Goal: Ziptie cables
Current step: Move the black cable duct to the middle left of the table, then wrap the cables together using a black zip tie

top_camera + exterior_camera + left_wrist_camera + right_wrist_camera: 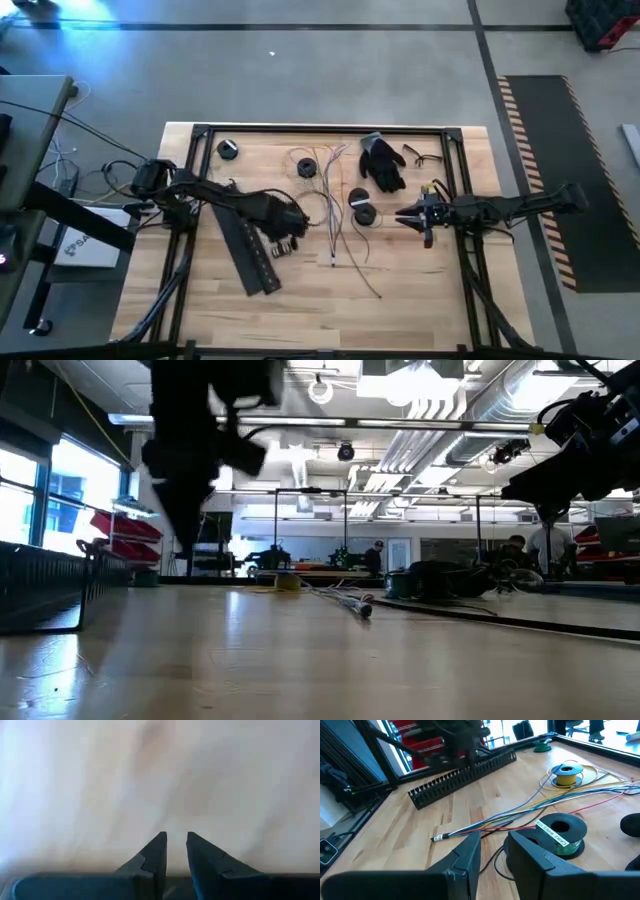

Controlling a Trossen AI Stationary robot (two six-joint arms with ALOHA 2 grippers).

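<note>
the cables [334,212] lie fanned down the middle of the tabletop [420,290] in the high view, bunched at their lower end. the left claw [293,226], slightly parted and empty, hovers just left of them, beside the black duct [246,245]. the right claw [405,218], released, hangs at centre right, with a black spool [364,213] between it and the cables. a glove [381,162] lies at upper right.

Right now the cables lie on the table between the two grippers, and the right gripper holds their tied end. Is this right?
Not quite. The right gripper holds nothing: in the right wrist view it hovers open short of the cables. They do lie between it and the left gripper.
</note>
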